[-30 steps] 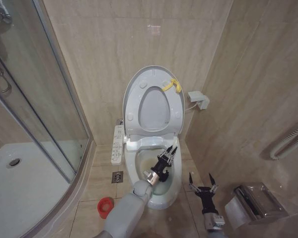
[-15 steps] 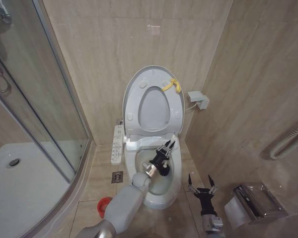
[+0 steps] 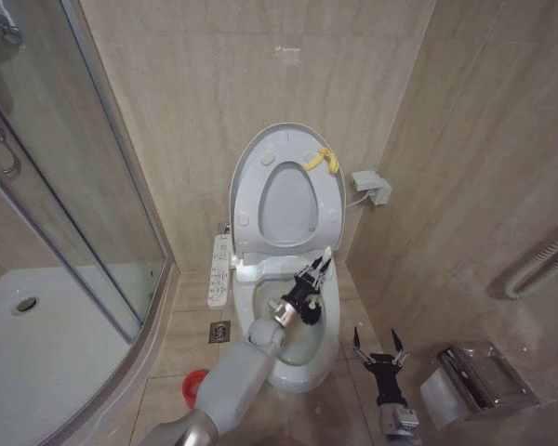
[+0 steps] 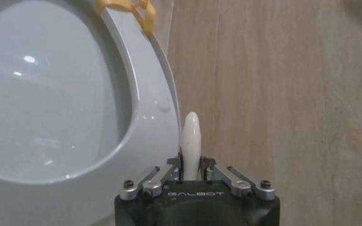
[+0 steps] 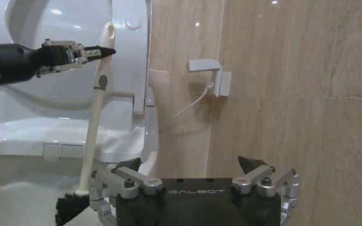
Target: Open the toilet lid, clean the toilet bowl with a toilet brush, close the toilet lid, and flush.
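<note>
The toilet lid (image 3: pixel 287 190) stands raised against the back wall, with the seat ring (image 3: pixel 288 206) up against it, so the toilet bowl (image 3: pixel 302 358) is open from above. The bowl sits between the glass shower wall (image 3: pixel 84 177) on the left and the tiled side wall on the right, where the free room is narrow. The left gripper (image 3: pixel 312 282) hangs over the rear of the bowl, its jaws clamped on the white handle of the toilet brush (image 5: pixel 95 117); the dark bristle head lies below the jaws, down in the bowl. Compared with one second ago, this gripper is a little higher and nearer the lid's lower edge. The right gripper (image 3: pixel 376 351) waits beside the bowl's right rim, jaws apart, holding nothing.
</note>
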Controlling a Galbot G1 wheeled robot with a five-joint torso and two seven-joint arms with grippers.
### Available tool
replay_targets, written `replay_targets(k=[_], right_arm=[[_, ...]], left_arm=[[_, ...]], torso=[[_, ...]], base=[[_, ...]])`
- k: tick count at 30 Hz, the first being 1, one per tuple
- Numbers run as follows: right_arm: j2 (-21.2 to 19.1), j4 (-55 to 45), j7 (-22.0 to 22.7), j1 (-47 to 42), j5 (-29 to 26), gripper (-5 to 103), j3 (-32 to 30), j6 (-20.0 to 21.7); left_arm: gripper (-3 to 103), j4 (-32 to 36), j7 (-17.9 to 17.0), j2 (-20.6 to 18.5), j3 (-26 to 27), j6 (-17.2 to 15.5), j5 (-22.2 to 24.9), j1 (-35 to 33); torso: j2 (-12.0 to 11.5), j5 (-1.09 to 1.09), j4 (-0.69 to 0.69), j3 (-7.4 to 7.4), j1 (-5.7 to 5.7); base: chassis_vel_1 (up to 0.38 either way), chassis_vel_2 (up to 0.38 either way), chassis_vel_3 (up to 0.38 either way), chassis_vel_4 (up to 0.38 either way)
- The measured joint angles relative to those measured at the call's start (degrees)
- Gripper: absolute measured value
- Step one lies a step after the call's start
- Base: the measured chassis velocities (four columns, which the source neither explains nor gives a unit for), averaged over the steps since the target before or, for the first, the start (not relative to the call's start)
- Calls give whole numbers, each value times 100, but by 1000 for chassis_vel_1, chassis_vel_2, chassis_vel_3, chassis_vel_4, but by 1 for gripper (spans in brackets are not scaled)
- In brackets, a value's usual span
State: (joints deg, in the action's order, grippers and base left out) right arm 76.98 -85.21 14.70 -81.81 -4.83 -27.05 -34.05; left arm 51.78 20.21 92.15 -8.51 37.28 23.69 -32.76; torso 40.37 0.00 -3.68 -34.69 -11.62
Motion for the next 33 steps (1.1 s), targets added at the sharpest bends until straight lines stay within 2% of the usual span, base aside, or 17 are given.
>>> replay_targets(k=[8, 14, 16, 19, 20, 21, 26, 33], right_arm=[[-30, 9, -1, 0, 3, 100, 32, -30], [-63, 13, -2, 21, -31, 100, 53, -38], [-57, -24, -2, 12, -31, 100, 63, -41], [-78, -92, -3, -7, -51, 100, 64, -41], [-78, -92, -3, -7, -51, 100, 64, -41], [-103, -93, -2, 1, -62, 100, 62, -41], [-130, -90, -3, 57, -99, 100, 86, -40], [-75, -18, -17, 128, -46, 100, 224, -39]], left_arm=[[19, -528, 3, -3, 190, 61, -87, -115], [19, -305, -4, -3, 246, 73, -94, -338], [19, 34, -94, -2, 226, -1, -44, -492], [19, 644, -428, 0, 141, -233, -35, -787], [19, 644, -428, 0, 141, -233, -35, -787], [19, 873, -591, -47, 140, -323, -34, -910], [19, 1411, -846, -414, 325, -491, 38, -1201], [19, 2434, -1083, -986, 578, -660, 52, -1709]], torso=[[0, 1, 2, -1, -1], [0, 1, 1, 0, -1], [0, 1, 0, 0, -1], [0, -1, 0, 0, 0], [0, -1, 0, 0, 0], [0, -2, -2, 0, 0], [0, 1, 3, 0, 0], [0, -1, 1, 0, 0]], base=[[0, 0, 0, 0], [0, 0, 0, 0], [0, 0, 0, 0], [0, 0, 0, 0], [0, 0, 0, 0], [0, 0, 0, 0], [0, 0, 0, 0], [0, 0, 0, 0]])
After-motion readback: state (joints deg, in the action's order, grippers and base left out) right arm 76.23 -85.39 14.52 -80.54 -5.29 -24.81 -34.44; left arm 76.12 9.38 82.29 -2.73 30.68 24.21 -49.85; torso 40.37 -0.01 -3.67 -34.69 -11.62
